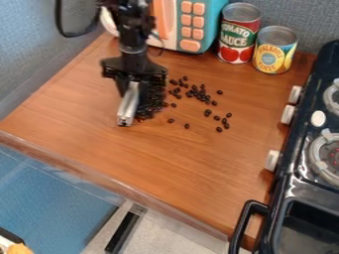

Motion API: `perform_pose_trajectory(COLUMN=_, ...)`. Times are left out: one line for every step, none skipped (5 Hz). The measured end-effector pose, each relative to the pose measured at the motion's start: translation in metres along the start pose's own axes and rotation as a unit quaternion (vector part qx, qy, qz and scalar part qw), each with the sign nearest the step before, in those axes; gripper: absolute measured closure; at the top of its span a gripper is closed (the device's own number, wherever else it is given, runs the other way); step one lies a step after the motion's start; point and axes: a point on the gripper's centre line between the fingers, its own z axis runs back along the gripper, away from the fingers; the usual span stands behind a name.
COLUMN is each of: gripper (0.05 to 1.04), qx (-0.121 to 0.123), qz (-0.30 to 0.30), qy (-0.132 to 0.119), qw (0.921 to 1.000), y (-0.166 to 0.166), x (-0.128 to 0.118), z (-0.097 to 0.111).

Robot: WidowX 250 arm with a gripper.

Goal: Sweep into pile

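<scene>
Jaws look closed on silvery tool, low over worktop [139, 154]. Dark beans [219, 129] lie loose right of tool, some against it. Hasty stroke could scatter outliers towards stove [291, 193]; tool riding high might skip beans; weak grip could let tool twist.

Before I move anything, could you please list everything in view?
Beans: dozens, black, counter's middle
Tool: one, silver, below the gripper
Cans: two, red and yellow, counter's back
Toy microwave: one, teal and orange, beside the cans
Stove: one, black, white knobs, right edge
Counter: one, brown, centre
Walls: two, grey, left and back
Bar: one, black, below the counter
Unclear object: one, orange, bottom left
Arm: one, black, upper left
Gripper: one, black, counter's left
</scene>
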Motion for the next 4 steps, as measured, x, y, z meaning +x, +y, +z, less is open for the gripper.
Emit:
perform_pose_trajectory(gripper=0.687, qx=-0.004, qz=0.001, qy=0.000, qw=1.0000, y=-0.010, x=-0.002, z=0.000)
perform_pose_trajectory(gripper=0.687, qx=-0.012, qz=-0.008, qy=0.002, qw=0.9999, y=-0.030, x=-0.008, z=0.003)
perform_pose_trajectory(gripper=0.687, qx=-0.024, qz=-0.009, qy=0.010, qw=0.9996, y=-0.047, x=-0.013, z=0.005)
perform_pose_trajectory(gripper=0.687, qx=-0.028, qz=-0.010, qy=0.019, qw=0.9994, y=-0.058, x=-0.019, z=0.006)
